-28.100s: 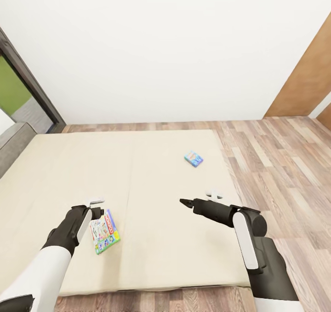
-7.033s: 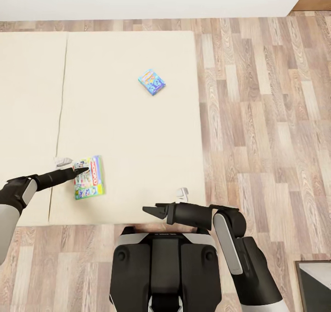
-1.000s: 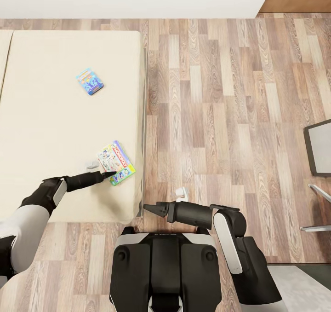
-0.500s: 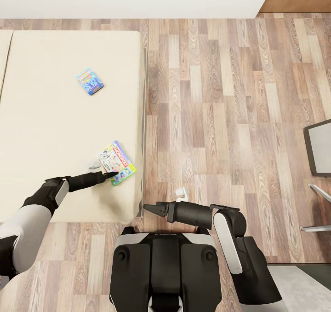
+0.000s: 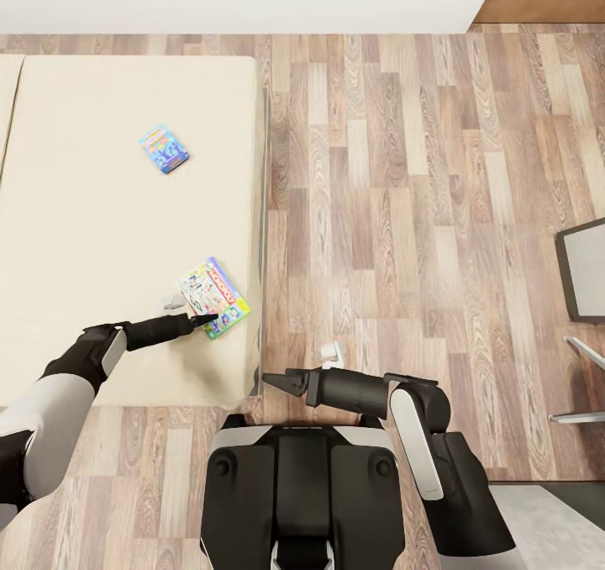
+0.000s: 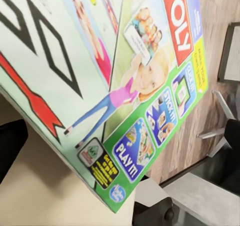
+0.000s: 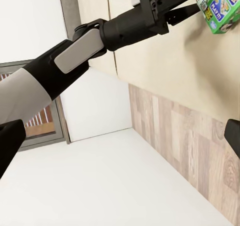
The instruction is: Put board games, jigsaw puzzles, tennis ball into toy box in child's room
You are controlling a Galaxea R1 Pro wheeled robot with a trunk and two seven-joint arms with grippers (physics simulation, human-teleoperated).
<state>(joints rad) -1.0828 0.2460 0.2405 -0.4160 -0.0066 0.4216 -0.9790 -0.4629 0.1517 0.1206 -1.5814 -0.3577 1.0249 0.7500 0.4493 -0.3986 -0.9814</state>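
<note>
The left gripper has its jaws at the near corner of the white and green board game, which lies flat on the bed close to the mattress edge. In the right wrist view the two dark fingers stand slightly parted, one above and one below the box's green edge, so the jaws seem to straddle that edge; whether they already pinch it I cannot tell. In the left wrist view the box lid sits right in front of the jaws, tilted, with its green corner nearest.

To do this step well, I judge the jaws should slide further along the box edge before closing, so the grip is not on the corner alone; a corner grip on a wide flat box would likely let it swing or slip on lifting. Keeping the lower finger pressed into the soft mattress should help it get beneath the box.

The right gripper hangs in front of the robot's trunk over the wood floor, jaws wide open and holding nothing.

Beyond the left jaws, further up the bed, lies the small blue board game, well apart from the first and not yet collected.
</note>
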